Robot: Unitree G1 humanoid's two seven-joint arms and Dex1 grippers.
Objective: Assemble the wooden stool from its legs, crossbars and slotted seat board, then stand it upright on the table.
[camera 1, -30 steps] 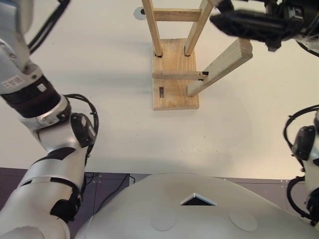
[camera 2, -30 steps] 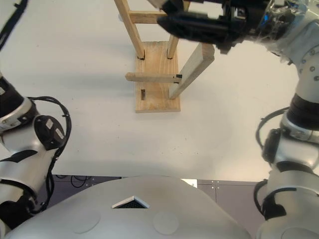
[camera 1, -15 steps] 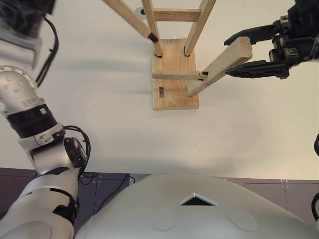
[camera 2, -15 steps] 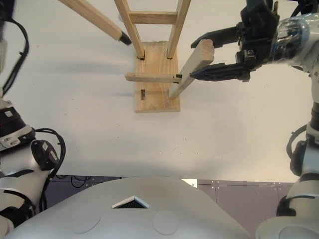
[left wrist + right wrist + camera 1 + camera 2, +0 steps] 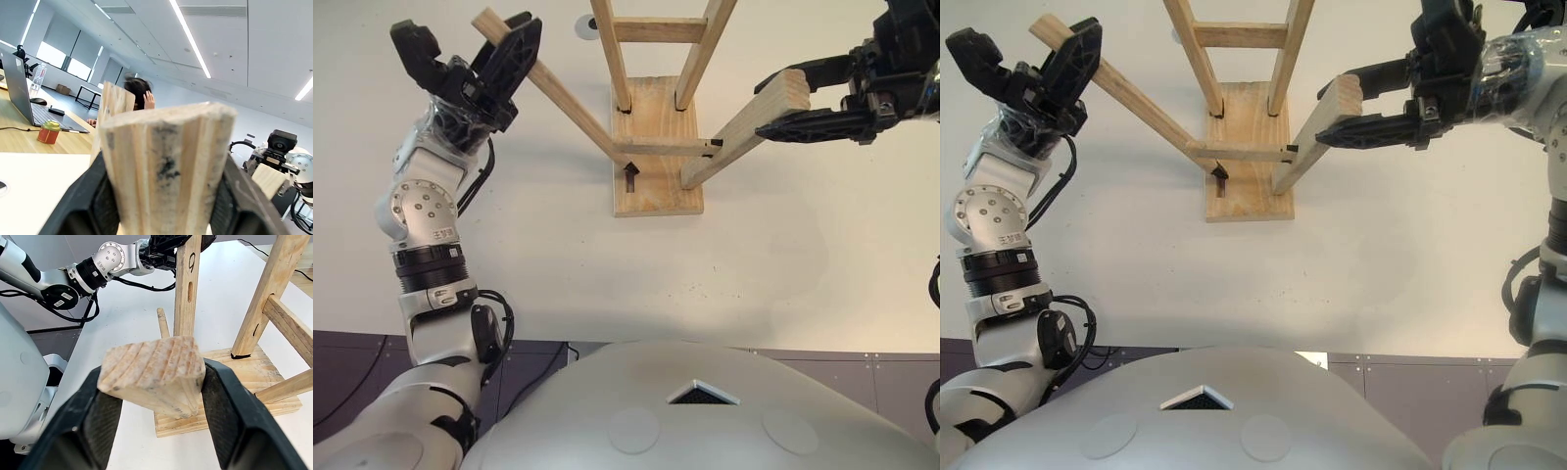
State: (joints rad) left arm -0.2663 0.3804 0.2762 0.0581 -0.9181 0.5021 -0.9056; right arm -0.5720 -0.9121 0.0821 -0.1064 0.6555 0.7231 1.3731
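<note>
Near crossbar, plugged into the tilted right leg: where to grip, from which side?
Mid-span of the near crossbar, from above, fingers on its near and far faces. It runs roughly level over the seat board; its ends sit at the right leg in the right gripper and the left leg in the left gripper, so only the middle looks free.

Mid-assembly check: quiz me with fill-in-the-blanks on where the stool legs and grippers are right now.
The left gripper is shut on a slanted leg whose tip meets the seat board at its near-____ slot. The right gripper clamps a tilted leg seated at the board's near-____ corner. At the far end, ____ standing legs are joined by a crossbar. Missing: left; right; two.
</note>
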